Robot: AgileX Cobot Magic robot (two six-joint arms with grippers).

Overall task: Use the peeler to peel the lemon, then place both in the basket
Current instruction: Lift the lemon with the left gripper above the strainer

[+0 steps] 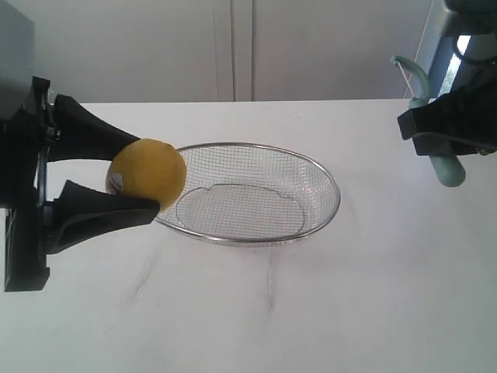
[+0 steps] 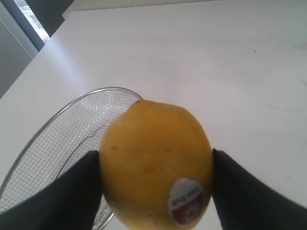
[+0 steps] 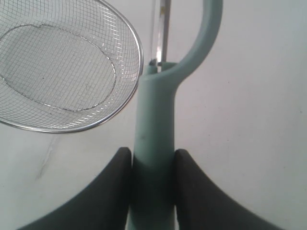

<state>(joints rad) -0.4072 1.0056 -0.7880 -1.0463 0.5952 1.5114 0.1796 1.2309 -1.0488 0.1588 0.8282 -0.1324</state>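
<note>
My left gripper (image 1: pixel 128 175) is shut on the yellow lemon (image 1: pixel 147 172), held above the table at the left rim of the wire-mesh basket (image 1: pixel 326 167). In the left wrist view the lemon (image 2: pixel 156 160) fills the space between the black fingers (image 2: pixel 62 191), its red-and-white sticker facing the camera, and the basket (image 2: pixel 62 124) lies behind it. My right gripper (image 1: pixel 435 136) is shut on the teal peeler (image 1: pixel 446 167), raised at the far right. In the right wrist view the peeler handle (image 3: pixel 156 120) runs between the fingers (image 3: pixel 108 187), its blade head pointing away, beside the basket (image 3: pixel 136 52).
The basket sits in the middle of the white table (image 1: pixel 311 311) with nothing in it. A pale wall (image 1: pixel 233 47) rises behind the table's far edge.
</note>
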